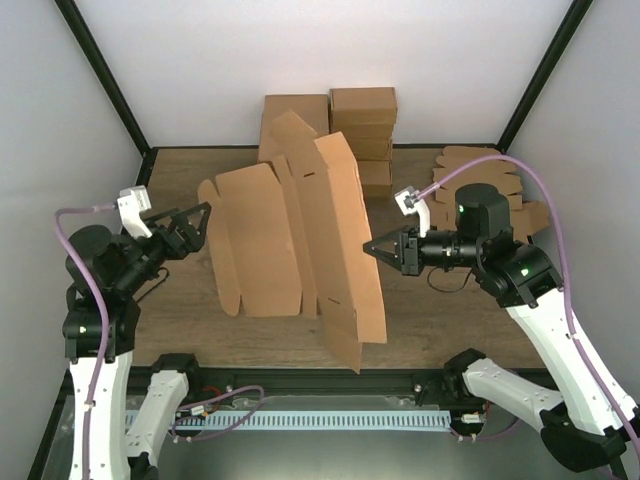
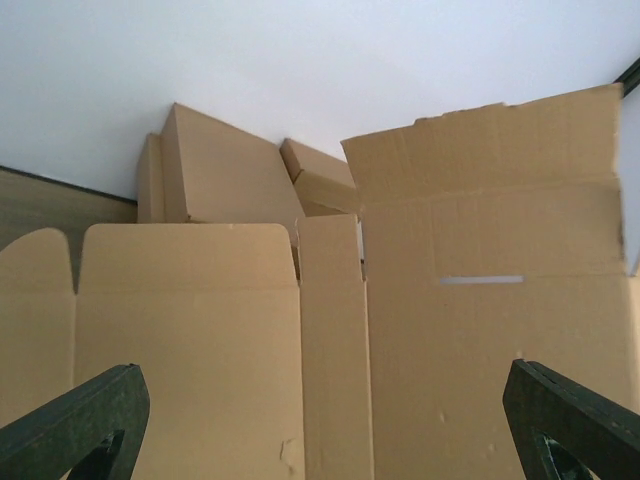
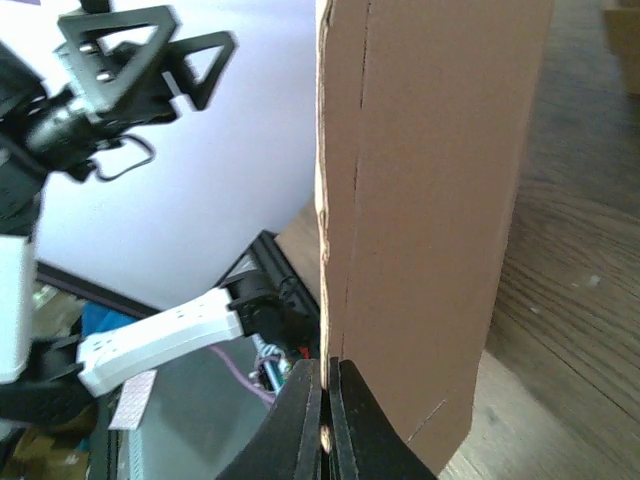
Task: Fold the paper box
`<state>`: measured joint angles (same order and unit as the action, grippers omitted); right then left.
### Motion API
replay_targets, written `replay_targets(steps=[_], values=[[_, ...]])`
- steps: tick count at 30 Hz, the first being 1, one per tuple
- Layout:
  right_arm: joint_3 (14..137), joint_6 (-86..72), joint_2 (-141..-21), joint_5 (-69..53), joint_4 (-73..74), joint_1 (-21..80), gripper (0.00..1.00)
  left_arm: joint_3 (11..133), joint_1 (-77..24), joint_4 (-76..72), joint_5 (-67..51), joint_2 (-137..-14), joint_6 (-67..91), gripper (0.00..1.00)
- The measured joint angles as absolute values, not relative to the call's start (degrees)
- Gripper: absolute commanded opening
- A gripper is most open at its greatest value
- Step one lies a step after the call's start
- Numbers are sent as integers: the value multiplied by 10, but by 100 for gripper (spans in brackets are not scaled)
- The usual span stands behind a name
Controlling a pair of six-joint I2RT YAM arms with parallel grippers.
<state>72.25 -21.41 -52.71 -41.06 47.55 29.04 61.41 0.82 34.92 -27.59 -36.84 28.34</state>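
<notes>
Cardboard box point(image 1: 340, 220) clamped edgewise in right pincer point(image 1: 367, 248); left pincer point(image 1: 202, 228) wide apart.

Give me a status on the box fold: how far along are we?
Early. Done: the paper box has its right side panel lifted, not yet folded. In hand: the right gripper is pinched on that panel's edge, and the left gripper is open beside the left panel, which lies flat. Left: fold up both side panels and the end flaps, then tuck them closed.
</notes>
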Motion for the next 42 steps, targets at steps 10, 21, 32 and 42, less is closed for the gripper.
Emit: replay_targets(steps=[10,21,32,42], values=[[830,-186,-569,-504,466,291,1,708,8,383,-235,-356,262,100],[870,-155,-727,-236,534,291,1,696,8,361,-218,-319,254,100],[860,-105,-805,-44,527,309,1,638,8,366,-181,-348,249,100],[871,-99,-875,80,507,397,1,468,8,344,-140,-438,253,100]])
